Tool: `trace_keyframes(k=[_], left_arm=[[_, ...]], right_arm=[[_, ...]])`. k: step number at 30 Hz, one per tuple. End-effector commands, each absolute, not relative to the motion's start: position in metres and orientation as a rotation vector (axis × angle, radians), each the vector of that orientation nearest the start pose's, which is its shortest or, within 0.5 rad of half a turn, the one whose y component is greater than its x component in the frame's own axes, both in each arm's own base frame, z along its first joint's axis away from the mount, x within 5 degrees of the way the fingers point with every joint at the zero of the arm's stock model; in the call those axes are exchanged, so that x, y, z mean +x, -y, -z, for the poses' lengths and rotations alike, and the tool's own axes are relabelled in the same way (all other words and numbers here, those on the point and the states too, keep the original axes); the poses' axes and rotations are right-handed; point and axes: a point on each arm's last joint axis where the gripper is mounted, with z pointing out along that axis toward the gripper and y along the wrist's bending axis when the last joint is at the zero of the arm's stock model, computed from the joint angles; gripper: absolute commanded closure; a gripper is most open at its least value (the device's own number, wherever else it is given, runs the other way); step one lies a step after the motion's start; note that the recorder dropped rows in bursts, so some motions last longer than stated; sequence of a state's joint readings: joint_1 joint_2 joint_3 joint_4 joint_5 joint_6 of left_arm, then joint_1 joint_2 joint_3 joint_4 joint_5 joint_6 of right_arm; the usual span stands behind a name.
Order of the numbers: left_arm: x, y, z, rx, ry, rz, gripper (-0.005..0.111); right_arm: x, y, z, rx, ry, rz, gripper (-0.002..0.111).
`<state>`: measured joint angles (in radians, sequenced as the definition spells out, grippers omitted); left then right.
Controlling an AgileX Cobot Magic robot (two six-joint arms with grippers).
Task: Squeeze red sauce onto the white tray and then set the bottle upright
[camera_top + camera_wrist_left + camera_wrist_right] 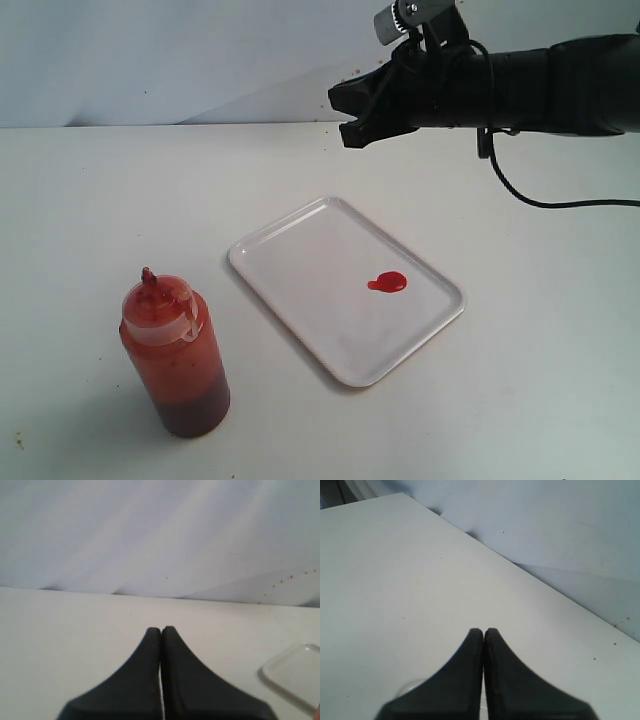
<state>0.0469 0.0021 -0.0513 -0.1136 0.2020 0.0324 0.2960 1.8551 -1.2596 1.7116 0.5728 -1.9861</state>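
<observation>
The bottle (pixel 176 352) stands upright on the table at the front left, translucent with orange-red sauce inside, a smeared top and a tethered cap. To its right lies the white tray (pixel 300 270), set at an angle, with a small blob of red sauce (pixel 388 282) on it. My right gripper (pixel 347 122) hangs high above the tray's far end, shut and empty; its black fingers (pixel 497 680) meet at the tips. My left gripper (pixel 161 629) is shut with nothing in it, over bare table, and does not show in the exterior view. A corner of the tray (pixel 295 675) shows beside it.
The white table (pixel 90 200) runs back to a pale wall (pixel 150 60). A black cable (pixel 560 200) hangs from the right arm. Small red specks dot the wall's base (pixel 615 642).
</observation>
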Motion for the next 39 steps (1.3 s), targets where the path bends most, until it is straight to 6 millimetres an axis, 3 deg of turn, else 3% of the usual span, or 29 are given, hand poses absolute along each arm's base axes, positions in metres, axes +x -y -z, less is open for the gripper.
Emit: trace_keyframes(k=[1, 17, 28, 39], left_arm=[[0.0551, 0.0006, -0.1962, -0.057, -1.704, 0.036, 0.107], [0.0546, -0.0049, -0.1879, -0.034, -1.763, -0.075, 0.107], [0.0544, -0.0045, -0.187, -0.044, -1.773, -0.059, 0.107], [0.0545, 0.001, -0.1866, 0.051, -1.776, 0.01, 0.107]], right_arm=[[0.3834, -0.165, -0.2537, -0.859, -1.756, -0.588, 0.108], [0.3834, -0.165, -0.2537, -0.859, -1.756, -0.588, 0.108], [0.3834, -0.165, -0.2537, -0.859, -1.756, -0.588, 0.108], [0.3834, -0.165, -0.2537, -0.859, -1.756, -0.588, 0.108]])
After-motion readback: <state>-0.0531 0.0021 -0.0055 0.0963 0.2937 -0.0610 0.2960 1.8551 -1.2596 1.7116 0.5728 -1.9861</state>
